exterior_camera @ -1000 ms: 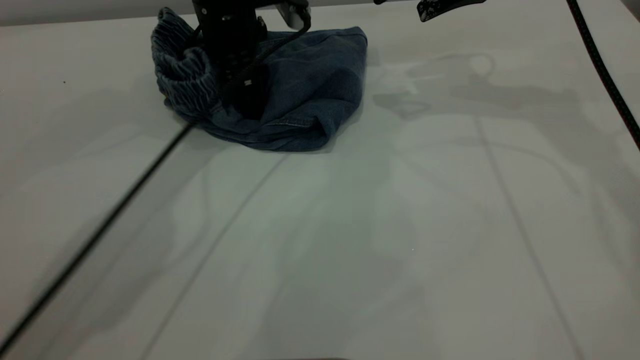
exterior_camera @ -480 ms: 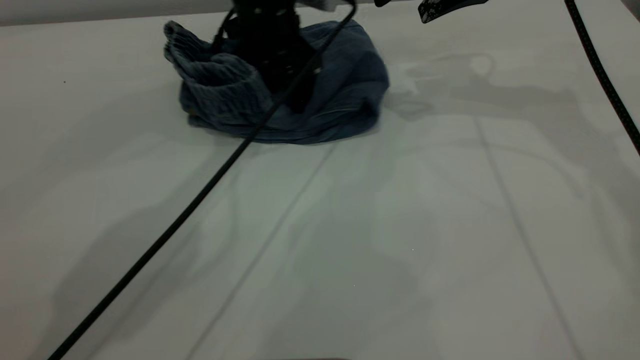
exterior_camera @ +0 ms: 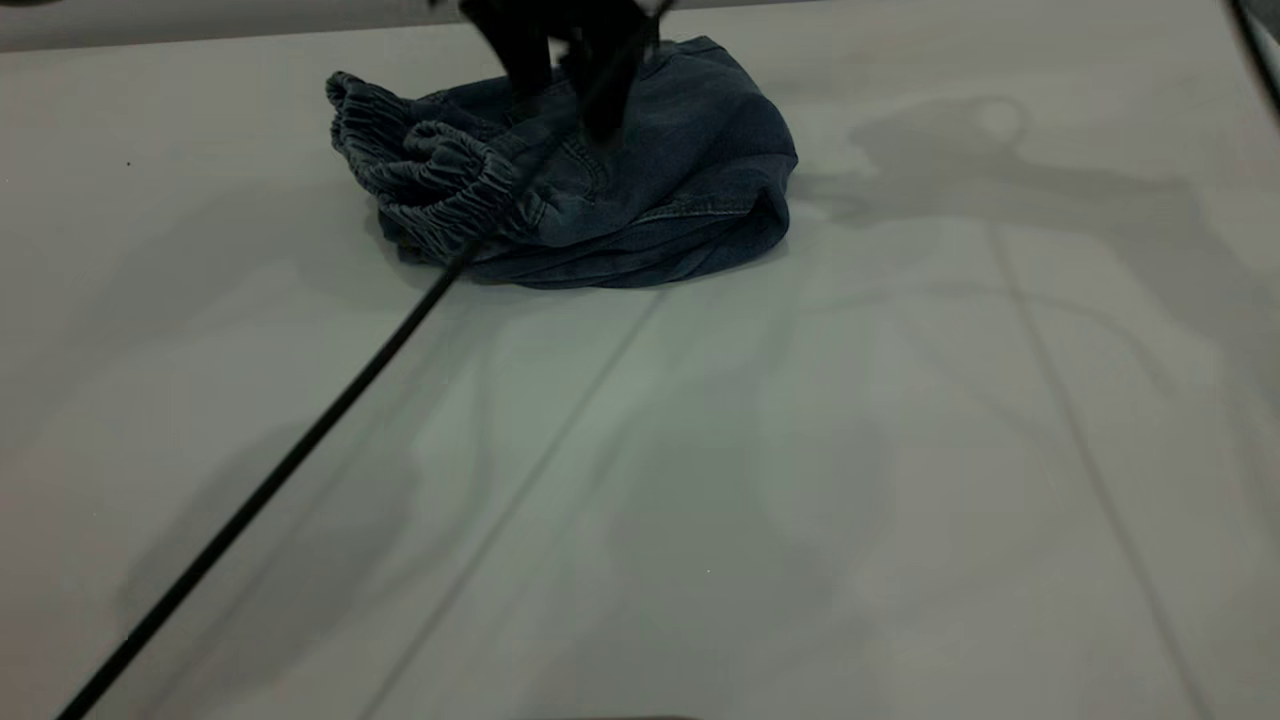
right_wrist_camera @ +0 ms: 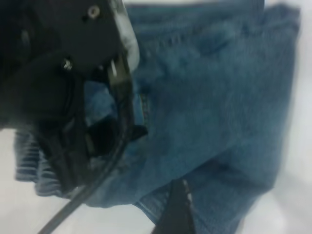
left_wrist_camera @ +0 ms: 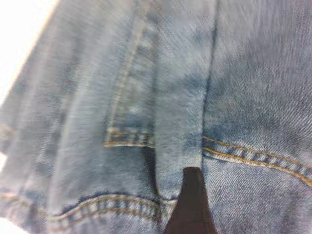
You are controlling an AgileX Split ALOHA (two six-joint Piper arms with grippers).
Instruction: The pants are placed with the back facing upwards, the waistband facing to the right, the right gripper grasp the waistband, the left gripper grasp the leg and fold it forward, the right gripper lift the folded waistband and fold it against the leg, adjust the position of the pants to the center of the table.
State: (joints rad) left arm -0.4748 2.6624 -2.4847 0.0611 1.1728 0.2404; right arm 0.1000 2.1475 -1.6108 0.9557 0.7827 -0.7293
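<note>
The pants (exterior_camera: 640, 190) lie as a folded blue denim bundle at the far middle of the table (exterior_camera: 850, 480), with the gathered elastic waistband (exterior_camera: 430, 175) at the bundle's left end. The printed leg is hidden in the folds. My left gripper (exterior_camera: 565, 75) hangs just above the bundle, open and holding nothing. In the left wrist view one dark finger (left_wrist_camera: 191, 204) shows over stitched denim (left_wrist_camera: 146, 97). My right gripper (right_wrist_camera: 219, 214) is out of the exterior view. It hovers open above the pants (right_wrist_camera: 219, 97) and looks at the left gripper (right_wrist_camera: 73, 73).
A black braided cable (exterior_camera: 300, 440) runs from the left gripper diagonally down to the near left corner of the table. Arm shadows fall across the white top on the right. The near half of the table holds nothing else.
The bundle slid to the right with the left gripper pressed into it. The left gripper has since let go and risen. The right arm's tip has left the top of the exterior view.
</note>
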